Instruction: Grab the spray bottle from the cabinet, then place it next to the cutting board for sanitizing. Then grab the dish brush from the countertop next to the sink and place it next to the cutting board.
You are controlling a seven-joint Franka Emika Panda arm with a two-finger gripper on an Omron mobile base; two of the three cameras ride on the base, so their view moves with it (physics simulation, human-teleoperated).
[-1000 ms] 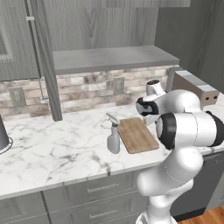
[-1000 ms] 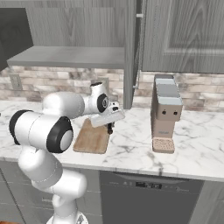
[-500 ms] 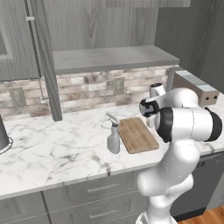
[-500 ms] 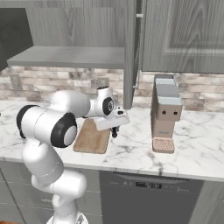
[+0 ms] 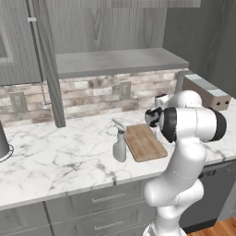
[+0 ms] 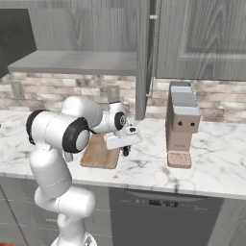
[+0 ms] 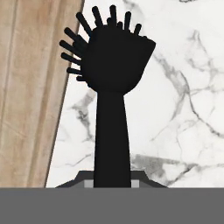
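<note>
Two task things sit close together on the white marble desk (image 5: 55, 156): the spray bottle (image 5: 119, 146) stands upright just beside the left edge of the cutting board (image 5: 144, 141), which lies flat near the desk's front edge. The gripper (image 6: 126, 150) hangs just off the board's other side, above the desk, closed tight on the thin black handle of the dish brush (image 7: 111, 92). In the hand view the brush points away from the gripper, its round head and dark bristles hanging over bare marble with the board's edge (image 7: 30, 96) just beside it; whether the brush touches the desk I cannot tell. Behind, the cabinet (image 6: 144, 53) door stands open over its grey shelf. A tall brown box-like appliance (image 6: 181, 123) stands on the desk to the right.
</note>
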